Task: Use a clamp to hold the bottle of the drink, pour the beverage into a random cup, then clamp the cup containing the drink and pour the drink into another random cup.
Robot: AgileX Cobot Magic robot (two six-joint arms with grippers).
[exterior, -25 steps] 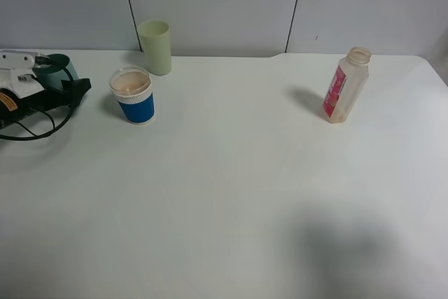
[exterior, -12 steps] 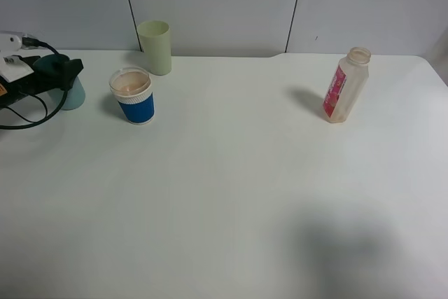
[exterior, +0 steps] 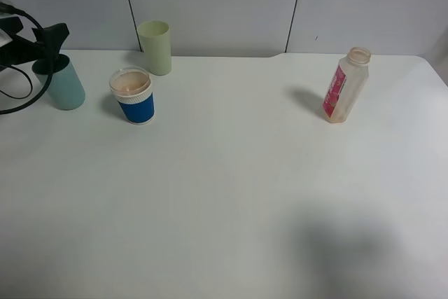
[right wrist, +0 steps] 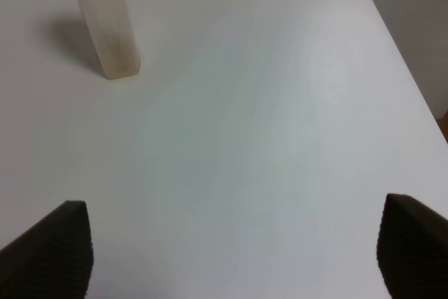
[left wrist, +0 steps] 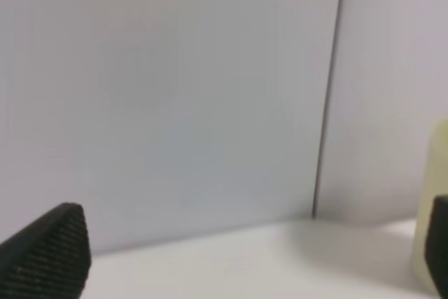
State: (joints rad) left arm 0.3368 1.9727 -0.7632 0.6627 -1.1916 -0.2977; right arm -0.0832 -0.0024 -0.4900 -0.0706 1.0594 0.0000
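Beverage (exterior: 130, 84), pale beige-pink and milky, sits in the short blue paper cup with the ribbed white band (exterior: 133, 96), far left of the white table (exterior: 238, 194). Both pours look done.

Plain teal tumbler (exterior: 63, 85) stands upright just left of the paper cup, apart from it. Left black clamp (exterior: 47, 45) hangs right over its rim, jaws spread wide, nothing between them; the wrist view shows wall, table top and part of the yellow-green tumbler beyond the pads.

Tall pale yellow-green tumbler (exterior: 155, 47) stands behind, near the wall. Small clear plastic bottle with the red-pink label (exterior: 345, 86), capless, stands far right. Right clamp (right wrist: 231, 250) is open and empty, nearer than the bottle.

Risks:
- Left finger tip is close to the teal rim; a sideways pull could tip the tumbler into the full paper cup.
- Dangling black cable (exterior: 21, 96) could snag it.
- Paper cup is light, brimful, easily spilled.
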